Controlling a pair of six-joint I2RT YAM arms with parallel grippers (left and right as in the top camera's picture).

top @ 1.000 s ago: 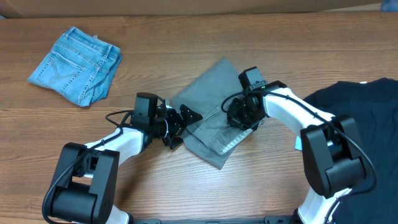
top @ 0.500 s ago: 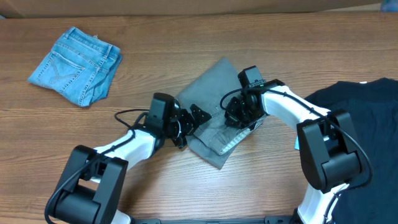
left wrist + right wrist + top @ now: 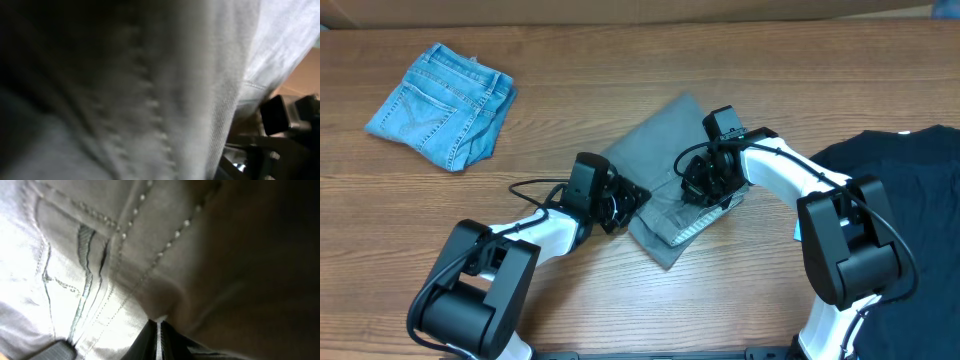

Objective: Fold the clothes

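Note:
The clothes [image 3: 663, 140], grey-olive shorts, lie partly folded mid-table. My left gripper [image 3: 628, 203] is pressed into their left edge, its fingers drawn together on the cloth. Grey fabric [image 3: 150, 90] fills the left wrist view and hides the fingers. My right gripper [image 3: 705, 188] sits on the waistband end, on the right side of the shorts. In the right wrist view its dark fingers [image 3: 148, 340] stand almost together, shut on a thin pale fold, and my right gripper [image 3: 159, 326] has stitched seams of the shorts [image 3: 125, 255] above it.
Folded blue denim shorts [image 3: 442, 105] lie at the far left. A black garment [image 3: 905, 185] covers the right edge of the wooden table [image 3: 620, 60]. Part of the right arm [image 3: 277, 115] shows dark past the cloth in the left wrist view.
My left arm has slid right into the shorts' left edge and its wide-spread fingers have come together on the fabric. The right gripper has stayed put on the waistband.

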